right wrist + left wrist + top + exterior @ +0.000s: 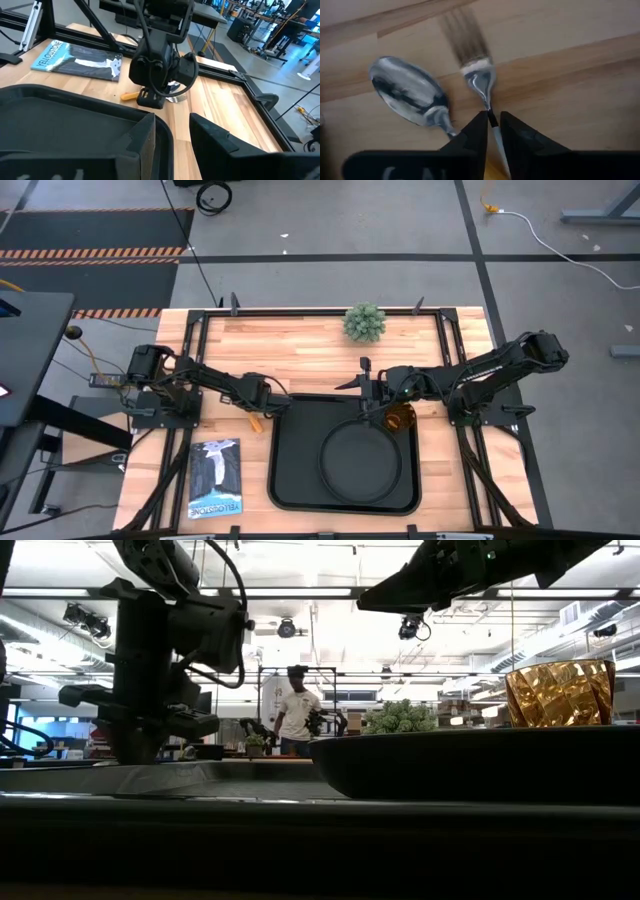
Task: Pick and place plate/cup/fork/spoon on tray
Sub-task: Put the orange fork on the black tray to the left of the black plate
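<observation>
The fork and the spoon lie side by side on the wood, left of the tray. In the high view an orange handle shows under my left gripper. My left gripper is closing on the fork. The round plate lies in the tray. The amber cup stands upright at the tray's far right corner. My right gripper is open and empty above the tray's far edge, near the cup. My left gripper has the fork's thin neck, just behind the tines, between its two fingers. The fingers come from above and the tines point away past their tips. Whether the fork is off the wood, I cannot tell.
A magazine lies near the table's front left. A small green plant stands at the far edge. Black frame rails run along the table's left and right sides. A person stands far off in the room.
</observation>
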Tool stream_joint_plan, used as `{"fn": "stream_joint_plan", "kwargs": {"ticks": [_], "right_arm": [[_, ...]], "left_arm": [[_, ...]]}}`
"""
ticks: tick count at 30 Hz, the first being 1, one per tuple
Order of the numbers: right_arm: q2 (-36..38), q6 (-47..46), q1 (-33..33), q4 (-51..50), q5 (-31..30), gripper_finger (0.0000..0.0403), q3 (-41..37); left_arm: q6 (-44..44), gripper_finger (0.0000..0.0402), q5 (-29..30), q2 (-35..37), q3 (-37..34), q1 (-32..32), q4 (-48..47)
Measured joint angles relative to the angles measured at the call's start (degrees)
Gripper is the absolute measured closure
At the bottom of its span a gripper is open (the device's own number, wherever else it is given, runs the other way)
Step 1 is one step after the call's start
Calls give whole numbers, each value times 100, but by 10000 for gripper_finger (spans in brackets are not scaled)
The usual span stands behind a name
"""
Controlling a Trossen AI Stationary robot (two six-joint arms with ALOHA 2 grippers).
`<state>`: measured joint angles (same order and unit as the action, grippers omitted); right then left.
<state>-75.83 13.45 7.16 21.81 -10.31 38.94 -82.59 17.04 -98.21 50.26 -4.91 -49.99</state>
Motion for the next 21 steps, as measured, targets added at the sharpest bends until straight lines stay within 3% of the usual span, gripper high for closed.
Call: {"fn": "stream_joint_plan", "kwargs": {"ticks": [7, 14, 21], "right_arm": [[0, 0, 0, -1, 0, 275, 0], [0, -13, 0, -1, 0, 275, 0], [0, -42, 0, -1, 59, 275, 0]], "left_arm": [[234, 385, 122, 2, -7, -2, 276], [232, 373, 343, 1, -7, -4, 524], [360, 386, 739, -15, -9, -2, 684]]}}
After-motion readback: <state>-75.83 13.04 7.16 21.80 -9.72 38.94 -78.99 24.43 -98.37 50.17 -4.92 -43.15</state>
